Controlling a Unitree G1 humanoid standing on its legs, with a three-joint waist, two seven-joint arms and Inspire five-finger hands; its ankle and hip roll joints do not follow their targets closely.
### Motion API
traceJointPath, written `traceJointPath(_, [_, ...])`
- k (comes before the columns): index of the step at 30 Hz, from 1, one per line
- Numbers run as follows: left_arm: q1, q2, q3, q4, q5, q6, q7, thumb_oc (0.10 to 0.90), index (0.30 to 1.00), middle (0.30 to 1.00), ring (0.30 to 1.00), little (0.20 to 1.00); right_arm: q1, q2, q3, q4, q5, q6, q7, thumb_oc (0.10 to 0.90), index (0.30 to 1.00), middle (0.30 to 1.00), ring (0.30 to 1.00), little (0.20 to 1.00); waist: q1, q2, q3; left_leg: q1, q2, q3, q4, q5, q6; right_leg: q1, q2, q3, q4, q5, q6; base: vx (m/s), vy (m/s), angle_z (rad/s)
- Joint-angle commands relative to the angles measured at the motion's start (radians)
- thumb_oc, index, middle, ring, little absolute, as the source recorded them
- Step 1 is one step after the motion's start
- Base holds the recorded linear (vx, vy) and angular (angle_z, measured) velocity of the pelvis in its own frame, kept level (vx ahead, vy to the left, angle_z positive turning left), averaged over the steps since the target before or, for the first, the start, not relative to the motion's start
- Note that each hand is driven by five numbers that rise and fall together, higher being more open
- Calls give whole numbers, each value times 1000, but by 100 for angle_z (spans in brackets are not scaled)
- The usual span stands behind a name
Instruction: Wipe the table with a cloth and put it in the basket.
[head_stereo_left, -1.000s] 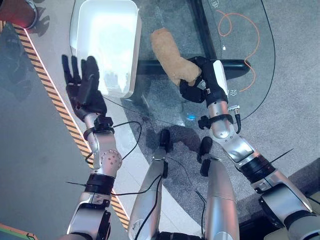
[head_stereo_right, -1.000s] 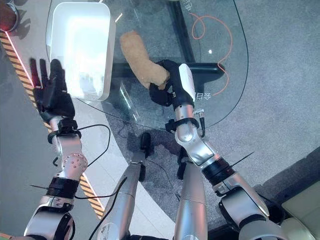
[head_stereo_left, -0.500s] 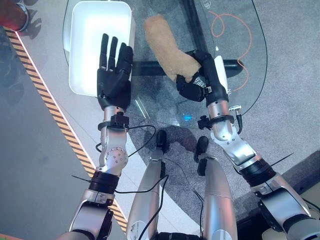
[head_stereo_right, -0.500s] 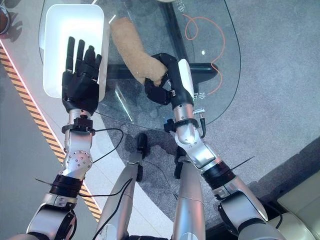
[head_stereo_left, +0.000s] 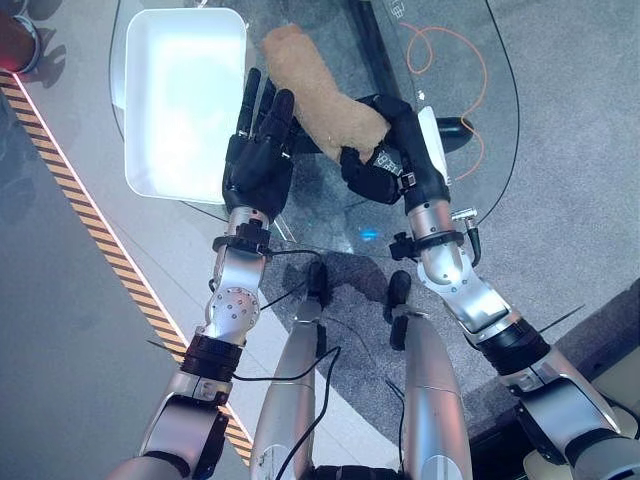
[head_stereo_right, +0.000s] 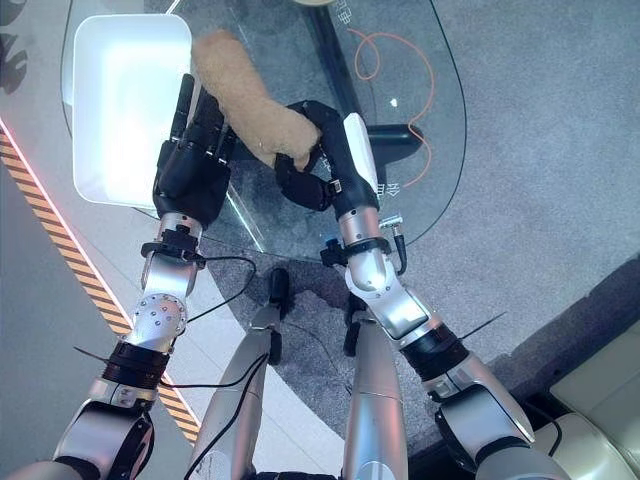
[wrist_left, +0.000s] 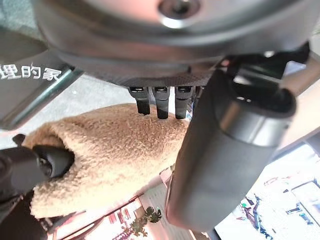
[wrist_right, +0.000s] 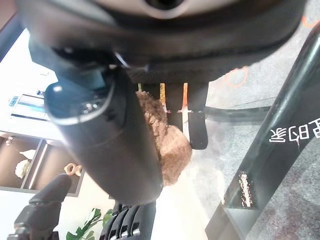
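Lying at the far left of the glass table (head_stereo_left: 500, 120), the basket (head_stereo_left: 185, 105) is a white rounded-corner rectangular tub, smooth and glossy, with its long axis running from six to twelve o'clock. Just beside its right rim is the left hand (head_stereo_left: 258, 160), dark and matte, with straight, spread fingers pointing to twelve o'clock; its fingertips reach the near edge of the cloth (head_stereo_left: 320, 100), and in the left wrist view they rest on the pile without curling round it. That cloth is a tan, fleecy, sausage-shaped roll, thick and nubbly, held up above the transparent rounded tabletop; its long axis runs from about ten o'clock, where the free end sits close to the basket's far right corner, down to about four o'clock. At that lower end the right hand (head_stereo_left: 385, 150), dark with a white cover along one side, has its fingers and thumb curled round the roll, gripping it; the right wrist view shows tan pile pinched between thumb and fingers. Beneath the glass a black frame bar (head_stereo_left: 375, 40) shows, and farther right a thin orange cord (head_stereo_left: 450, 60) loops in a loose curl.
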Motion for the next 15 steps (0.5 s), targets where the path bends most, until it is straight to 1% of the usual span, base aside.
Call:
traceJointPath(1, [-127, 34, 3, -111, -38, -29, -105, 800, 900, 900, 900, 900, -156, 55, -14, -271, -27, -173, 9, 100, 300, 300, 300, 200, 5, -14, -29, 46, -60, 93, 49, -106, 54, 75, 62, -11, -120, 12, 21, 0, 0, 0])
traceJointPath(5, [-143, 22, 2, -113, -50, -29, -115, 800, 900, 900, 900, 900, -167, 60, 1, -263, -32, -165, 24, 100, 300, 300, 300, 200, 4, -16, -29, 48, -61, 93, 47, -106, 52, 78, 62, -10, -125, 12, 20, 0, 0, 0])
traceJointPath(15, [-170, 18, -4, -112, -40, -38, -98, 800, 900, 900, 900, 900, -192, 56, 30, -272, -25, -146, 56, 100, 300, 300, 300, 200, 4, -19, -29, 52, -61, 93, 41, -104, 47, 82, 60, -13, -131, 12, 20, 0, 0, 0])
